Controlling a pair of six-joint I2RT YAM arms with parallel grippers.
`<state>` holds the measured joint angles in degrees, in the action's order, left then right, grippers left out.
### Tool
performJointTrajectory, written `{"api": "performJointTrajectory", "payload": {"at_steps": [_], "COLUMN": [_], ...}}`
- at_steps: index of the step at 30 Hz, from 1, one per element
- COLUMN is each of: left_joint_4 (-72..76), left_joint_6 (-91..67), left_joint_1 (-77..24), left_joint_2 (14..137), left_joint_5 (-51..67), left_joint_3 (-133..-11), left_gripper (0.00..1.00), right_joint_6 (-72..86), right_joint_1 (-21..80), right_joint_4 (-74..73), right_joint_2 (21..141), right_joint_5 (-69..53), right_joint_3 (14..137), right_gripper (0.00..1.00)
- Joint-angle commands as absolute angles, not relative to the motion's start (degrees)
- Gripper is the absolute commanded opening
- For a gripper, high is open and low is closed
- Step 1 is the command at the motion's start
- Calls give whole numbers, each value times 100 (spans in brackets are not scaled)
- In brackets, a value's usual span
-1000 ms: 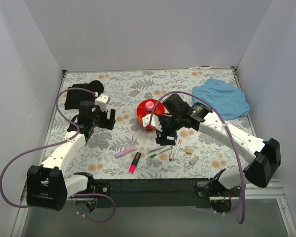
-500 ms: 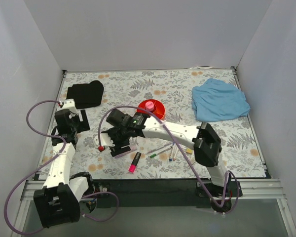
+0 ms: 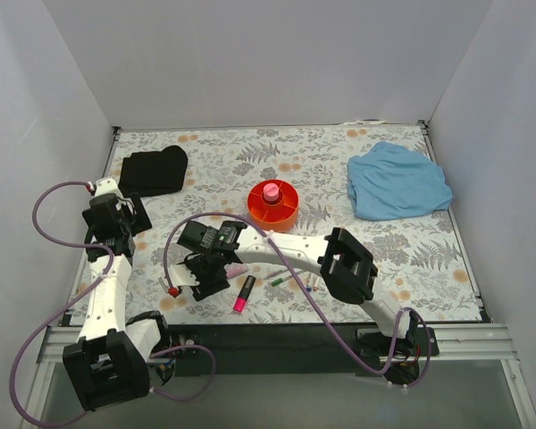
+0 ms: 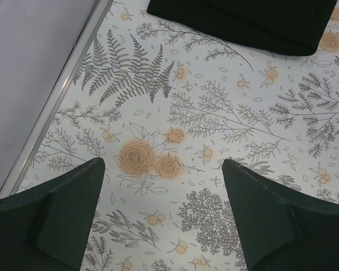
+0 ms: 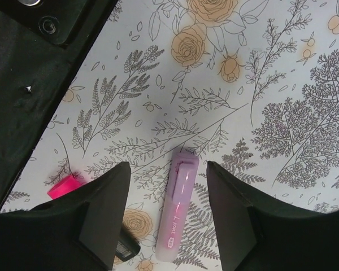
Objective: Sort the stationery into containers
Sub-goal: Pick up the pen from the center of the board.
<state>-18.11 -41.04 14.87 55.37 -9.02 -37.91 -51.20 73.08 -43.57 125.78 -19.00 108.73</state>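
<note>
The lilac marker (image 5: 178,217) lies flat on the floral table, between the fingers of my open right gripper (image 5: 168,169), which hangs just above it. In the top view my right gripper (image 3: 210,273) covers most of the marker (image 3: 238,268). The pink highlighter (image 3: 244,293) lies just right of it, and its pink end shows in the right wrist view (image 5: 65,186). Thin pens (image 3: 281,278) lie further right. The orange tray (image 3: 287,213) holds the pink bottle (image 3: 271,192) in its centre cup. My left gripper (image 3: 123,216) is open and empty (image 4: 162,164). The erasers are hidden.
A black cloth (image 3: 152,170) lies at the back left, and it also shows in the left wrist view (image 4: 243,22). A light blue cloth (image 3: 397,183) lies at the back right. The table's left rail (image 4: 62,96) and the wall are close to my left gripper.
My right arm has swung left from beside the tray and now hovers open over the lilac marker. My left arm has drawn back toward the left edge.
</note>
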Motion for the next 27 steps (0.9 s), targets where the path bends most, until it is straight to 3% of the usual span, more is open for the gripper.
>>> {"api": "performJointTrajectory", "payload": {"at_steps": [1, 27], "left_joint_4": [-1995, -2030], "left_joint_6": [-4219, -4166], "left_joint_1": [1371, 1292], "left_joint_2": [5388, 5282], "left_joint_5": [-993, -809], "left_joint_3": [-3990, -3894], "left_gripper": [87, 87], "right_joint_6": [-5010, -4614], "right_joint_1": [7242, 6978], "right_joint_4": [-4421, -4219], "right_joint_2": [12691, 13157], "right_joint_5": [-1785, -1573], "right_joint_3": [10986, 10899], "right_gripper": [64, 55]}}
